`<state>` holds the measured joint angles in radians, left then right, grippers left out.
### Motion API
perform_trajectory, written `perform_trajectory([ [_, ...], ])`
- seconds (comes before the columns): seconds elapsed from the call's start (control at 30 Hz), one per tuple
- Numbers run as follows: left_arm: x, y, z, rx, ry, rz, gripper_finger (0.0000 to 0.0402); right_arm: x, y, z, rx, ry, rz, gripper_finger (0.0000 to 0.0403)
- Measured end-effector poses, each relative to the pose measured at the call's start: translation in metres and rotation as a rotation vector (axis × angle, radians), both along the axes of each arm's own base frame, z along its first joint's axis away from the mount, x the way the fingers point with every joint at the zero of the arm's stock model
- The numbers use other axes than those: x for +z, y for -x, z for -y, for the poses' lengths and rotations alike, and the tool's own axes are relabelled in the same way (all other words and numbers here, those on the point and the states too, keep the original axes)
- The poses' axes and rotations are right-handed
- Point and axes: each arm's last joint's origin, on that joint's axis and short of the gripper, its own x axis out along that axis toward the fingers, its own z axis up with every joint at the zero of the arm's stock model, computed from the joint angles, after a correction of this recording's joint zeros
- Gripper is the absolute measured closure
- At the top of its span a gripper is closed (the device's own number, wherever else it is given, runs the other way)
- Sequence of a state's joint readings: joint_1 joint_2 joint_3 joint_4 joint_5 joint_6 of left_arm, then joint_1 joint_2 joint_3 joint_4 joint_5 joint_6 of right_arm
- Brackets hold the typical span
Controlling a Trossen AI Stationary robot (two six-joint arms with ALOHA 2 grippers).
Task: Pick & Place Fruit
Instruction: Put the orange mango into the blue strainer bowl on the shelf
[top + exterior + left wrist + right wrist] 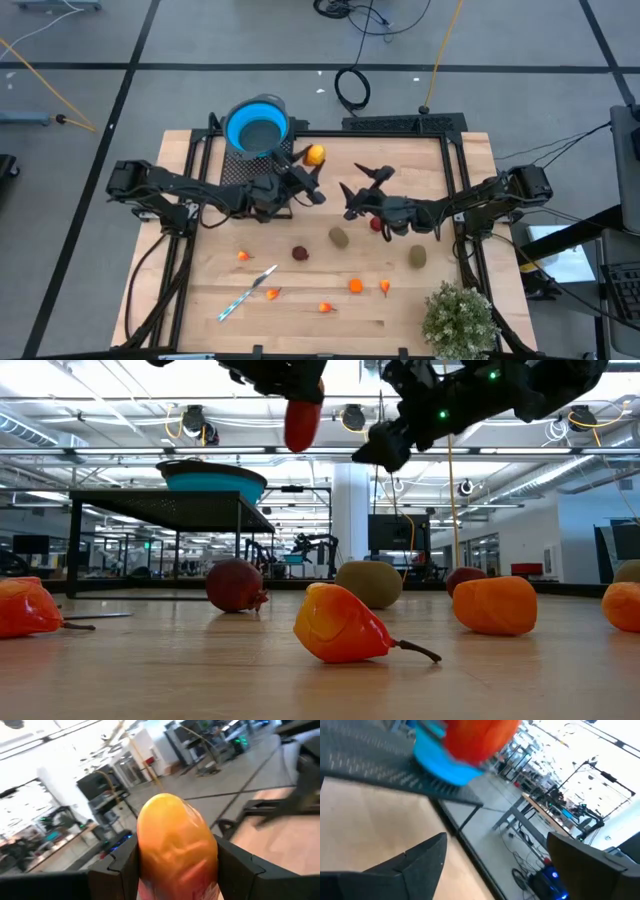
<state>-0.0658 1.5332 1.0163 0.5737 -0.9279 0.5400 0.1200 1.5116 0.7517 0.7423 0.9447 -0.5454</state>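
My left gripper [308, 172] is up above the table's middle, shut on the larger red-orange fruit [175, 840], which also shows high up in the low view [303, 418]. My right gripper [360, 186] stands open just to its right, facing that fruit, with nothing between its fingers [415, 865]. On the table lie a dark red round fruit [300, 253], two olive ovals [339, 237] [417, 256], another red one [377, 224] and several small orange bits [355, 286]. A blue bowl [258, 125] sits on a black stand at the far side. My left gripper pinches the red-orange fruit's two opposite sides [145, 855] between its two fingers [122, 865]. The fingers lie about level, coming from the table's left. The fruit's yellow-orange end [316, 154] sticks out beyond the fingers, and the fruit is lifted clear of the table.
A thin silver-blue stick [247, 292] lies near the front left among the orange bits. A bushy green plant [460, 318] stands at the front right corner. Black frame rails [455, 170] run along the table's sides and back.
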Motion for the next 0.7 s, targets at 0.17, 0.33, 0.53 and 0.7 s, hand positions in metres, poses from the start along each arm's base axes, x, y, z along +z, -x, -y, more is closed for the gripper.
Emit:
perform_trajectory([
  [0.17, 0.014, 0.013, -0.01, 0.054, -0.017, -0.015, 0.0207, -0.005, 0.001, 0.0, 0.0, 0.002, -0.051, 0.0136],
  [0.33, 0.029, 0.031, -0.022, 0.109, -0.012, -0.036, 0.0205, -0.015, 0.006, 0.001, -0.001, 0.004, -0.077, 0.0225],
  [0.53, 0.04, 0.053, -0.037, 0.157, 0.033, -0.038, 0.021, -0.024, 0.015, 0.002, 0.002, 0.001, -0.079, 0.0341],
  [0.7, 0.044, 0.069, -0.049, 0.204, 0.08, -0.043, 0.0205, -0.023, 0.037, 0.004, 0.013, -0.039, -0.026, 0.0397],
])
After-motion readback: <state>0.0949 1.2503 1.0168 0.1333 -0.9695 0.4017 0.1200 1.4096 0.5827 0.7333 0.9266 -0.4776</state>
